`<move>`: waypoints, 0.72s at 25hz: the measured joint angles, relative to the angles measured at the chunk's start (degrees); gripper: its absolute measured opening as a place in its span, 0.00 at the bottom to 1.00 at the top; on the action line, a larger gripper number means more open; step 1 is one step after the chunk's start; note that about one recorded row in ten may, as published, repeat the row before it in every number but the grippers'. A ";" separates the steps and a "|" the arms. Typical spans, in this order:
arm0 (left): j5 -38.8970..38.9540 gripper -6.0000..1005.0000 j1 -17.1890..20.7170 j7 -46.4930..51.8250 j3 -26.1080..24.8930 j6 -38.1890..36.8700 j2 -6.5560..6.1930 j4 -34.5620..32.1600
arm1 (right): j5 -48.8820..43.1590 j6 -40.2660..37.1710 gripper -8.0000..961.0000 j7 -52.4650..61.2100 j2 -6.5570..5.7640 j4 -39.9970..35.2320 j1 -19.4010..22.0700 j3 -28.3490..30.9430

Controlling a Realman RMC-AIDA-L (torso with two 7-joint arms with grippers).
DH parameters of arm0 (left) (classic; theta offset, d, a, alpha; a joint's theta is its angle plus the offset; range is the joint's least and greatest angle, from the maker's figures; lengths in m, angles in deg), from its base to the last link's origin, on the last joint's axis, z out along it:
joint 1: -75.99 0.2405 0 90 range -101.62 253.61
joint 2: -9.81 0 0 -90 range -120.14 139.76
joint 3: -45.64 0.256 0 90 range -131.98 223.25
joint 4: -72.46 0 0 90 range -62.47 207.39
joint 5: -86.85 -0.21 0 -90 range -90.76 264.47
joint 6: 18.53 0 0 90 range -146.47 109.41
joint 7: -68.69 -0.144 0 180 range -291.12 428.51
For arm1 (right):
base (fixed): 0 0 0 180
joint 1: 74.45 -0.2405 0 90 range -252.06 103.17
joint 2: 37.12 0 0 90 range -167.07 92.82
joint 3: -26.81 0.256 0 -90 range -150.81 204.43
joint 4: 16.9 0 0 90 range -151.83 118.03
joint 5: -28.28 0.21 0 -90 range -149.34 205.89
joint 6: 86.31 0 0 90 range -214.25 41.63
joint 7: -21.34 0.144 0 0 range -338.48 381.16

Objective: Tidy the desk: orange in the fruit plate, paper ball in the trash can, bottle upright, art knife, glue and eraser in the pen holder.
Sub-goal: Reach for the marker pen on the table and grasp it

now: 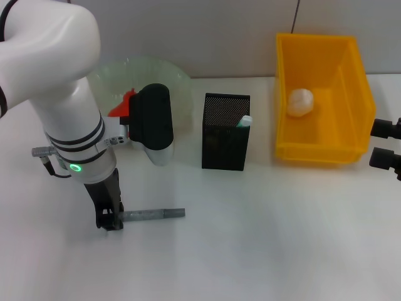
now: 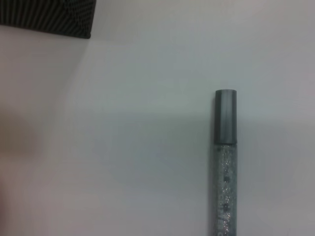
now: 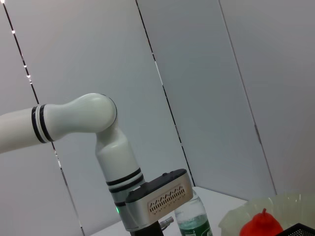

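Note:
A grey glitter glue pen (image 1: 152,214) lies flat on the white table; its capped end shows in the left wrist view (image 2: 225,162). My left gripper (image 1: 109,221) is down on the table at the pen's left end. The black mesh pen holder (image 1: 226,135) holds a green-tipped item (image 1: 244,120). A paper ball (image 1: 300,102) lies in the yellow bin (image 1: 351,75). An orange-red fruit (image 1: 122,106) sits in the green plate (image 1: 169,75). A bottle (image 3: 193,222) stands upright behind my left arm. My right gripper (image 1: 387,144) is open at the right edge.
The pen holder's corner (image 2: 49,17) shows in the left wrist view. My left arm's black wrist block (image 1: 151,118) hangs over the plate's front. A grey wall runs behind the table. Bare table lies in front of the holder and bin.

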 joint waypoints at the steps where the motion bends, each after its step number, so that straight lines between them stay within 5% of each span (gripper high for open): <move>1: 0.00 0.32 0.00 0.00 0.00 0.00 0.00 0.00 | 0.00 0.00 0.78 -0.08 0.00 -0.07 0.00 0.00; 18: -0.01 0.26 0.00 -0.75 0.00 0.64 0.07 0.15 | 0.00 0.12 0.78 -0.33 0.00 -0.37 -0.14 0.00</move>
